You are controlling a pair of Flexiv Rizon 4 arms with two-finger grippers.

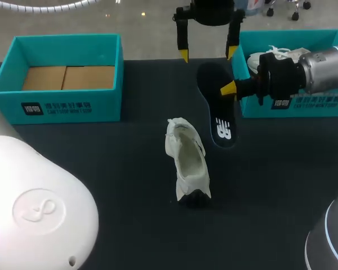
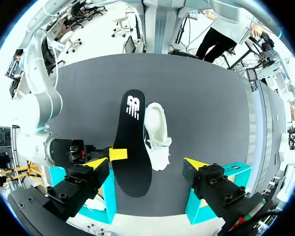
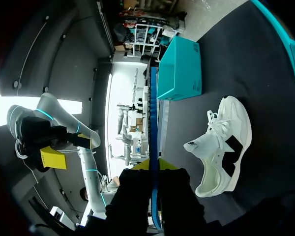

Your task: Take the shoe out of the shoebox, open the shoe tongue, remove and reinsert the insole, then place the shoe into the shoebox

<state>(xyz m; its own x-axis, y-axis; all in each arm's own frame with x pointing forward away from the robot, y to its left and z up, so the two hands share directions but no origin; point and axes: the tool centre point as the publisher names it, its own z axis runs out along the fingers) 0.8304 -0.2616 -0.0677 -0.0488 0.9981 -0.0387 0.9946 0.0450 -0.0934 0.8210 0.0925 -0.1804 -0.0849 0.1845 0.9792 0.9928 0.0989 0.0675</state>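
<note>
A white shoe (image 1: pixel 187 166) stands mid-table with its opening upward, also visible as the shoe (image 2: pixel 157 135) and the shoe (image 3: pixel 221 147). The dark insole (image 1: pixel 217 107) hangs above the table beyond the shoe. My right gripper (image 1: pixel 230 89) is shut on its edge; in the right wrist view the insole (image 3: pixel 154 123) shows edge-on, running out from the gripper (image 3: pixel 155 164). My left gripper (image 1: pixel 208 54) is open wide above the insole's far end. In its own view the insole (image 2: pixel 132 147) lies under and between the fingers of the gripper (image 2: pixel 145 164), untouched by them.
A teal shoebox (image 1: pixel 62 101) with a cardboard bottom sits at the back left. Another teal shoebox (image 1: pixel 293 107) at the back right holds a second white shoe (image 1: pixel 270 56). The dark table (image 1: pixel 129 185) spreads around the shoe.
</note>
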